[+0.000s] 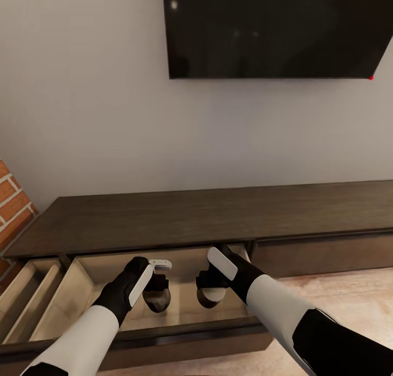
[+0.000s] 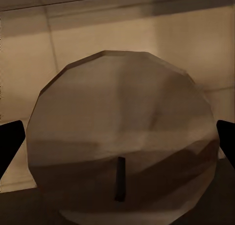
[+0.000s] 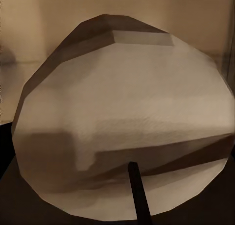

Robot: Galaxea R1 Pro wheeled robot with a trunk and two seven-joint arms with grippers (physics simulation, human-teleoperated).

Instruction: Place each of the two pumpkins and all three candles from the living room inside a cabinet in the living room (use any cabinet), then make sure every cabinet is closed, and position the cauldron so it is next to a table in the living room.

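Head view puts both your arms reaching down and forward into the open middle drawer (image 1: 65,305) of the cabinet (image 1: 218,215), forearms angled in toward each other. Your left gripper (image 1: 157,288) hangs over the drawer floor near its middle, wrist bent down, with a candle (image 1: 158,298) between its fingers. Your right gripper (image 1: 212,289) sits just beside it, toward the drawer's right end, wrist also tipped down, with a second candle (image 1: 212,295) at its tips. The two candles are near each other but apart, both low inside the drawer.

Left wrist view shows the candle (image 2: 120,137) end-on, a pale faceted disc with a short dark wick, the black fingertips (image 2: 10,141) flanking its two sides against its edge. The fingers look closed on it, though the contact itself is at the frame edges.

Right wrist view shows the other candle (image 3: 125,122) very close, wick pointing at the camera, the beige drawer wall behind it. You cannot tell from this whether the right fingers clamp it or stand apart.

A second drawer (image 1: 24,297) stands open at the cabinet's left end, beside the brick column (image 1: 13,206). The TV (image 1: 273,29) hangs on the wall above.
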